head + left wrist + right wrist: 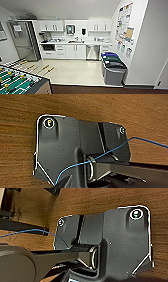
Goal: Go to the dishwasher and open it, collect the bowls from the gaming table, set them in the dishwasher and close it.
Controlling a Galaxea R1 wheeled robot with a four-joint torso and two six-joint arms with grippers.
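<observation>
Kitchenette ahead: dishwasher point(92, 52) upright under counter, steel front facing camera.

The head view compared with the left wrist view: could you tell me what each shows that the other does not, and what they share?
The head view alone shows a kitchenette: the brushed steel dishwasher shut under the counter, white cabinet doors, a steel refrigerator, lidded grey waste bins and the green-pitch foosball table. The left wrist view alone shows a thin blue cable looping over wood-grain brown flooring. Both share little: perhaps that brown floor, a dark strip low in the head view.
</observation>
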